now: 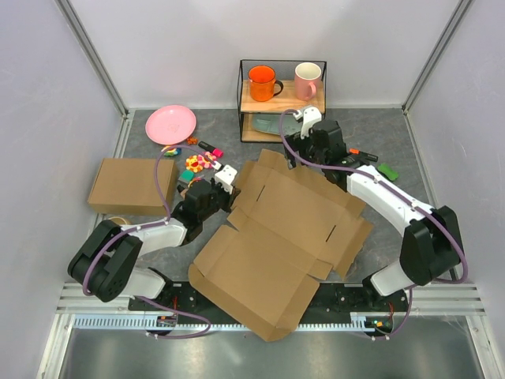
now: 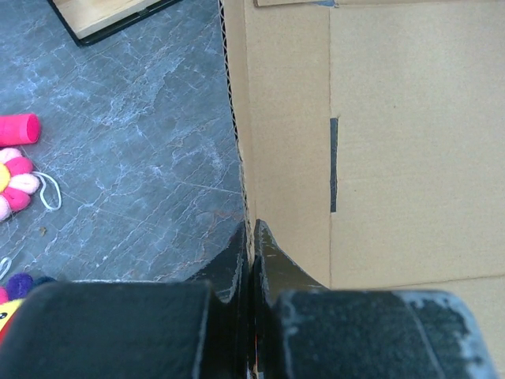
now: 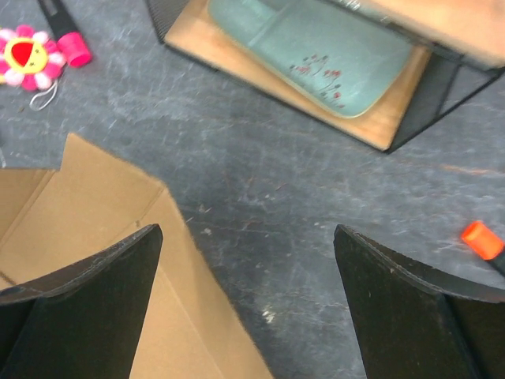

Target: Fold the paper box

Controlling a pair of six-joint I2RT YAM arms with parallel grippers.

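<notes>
The near corner of the paper box [image 1: 272,330] is noted closest to the top camera, overhanging the mounting rail [image 1: 442,296] between the two arm bases. The box is found opened out as a largely flat die-cut sheet, laid diagonally across the middle of the grey table [image 1: 394,134], with several flaps and tabs raised along its edges; a narrow slot is seen in its panel in the left wrist view [image 2: 334,166]. Its left edge is clamped by the left gripper [image 1: 230,186], whose fingers [image 2: 272,257] are pressed together with the corrugated edge running down between them. The right gripper [image 1: 294,126] is held above the table just beyond the sheet's far flap [image 3: 71,205], its fingers [image 3: 118,268] spread wide and nothing seen between them. Behind it a black wire rack [image 1: 282,99] is recorded, with an orange mug [image 1: 263,82] and a pink mug [image 1: 306,79] on the upper board and a teal dish [image 3: 316,47] on the lower. A second, closed cardboard box [image 1: 132,185] lies at the left, well apart from the sheet. A pink plate [image 1: 170,124] is placed at the far left, with a scatter of small coloured toys [image 1: 201,162] near it, a flower-shaped toy [image 3: 28,54] among them. An orange-capped item [image 3: 483,239] and a green item [image 1: 387,170] lie at the right.
</notes>
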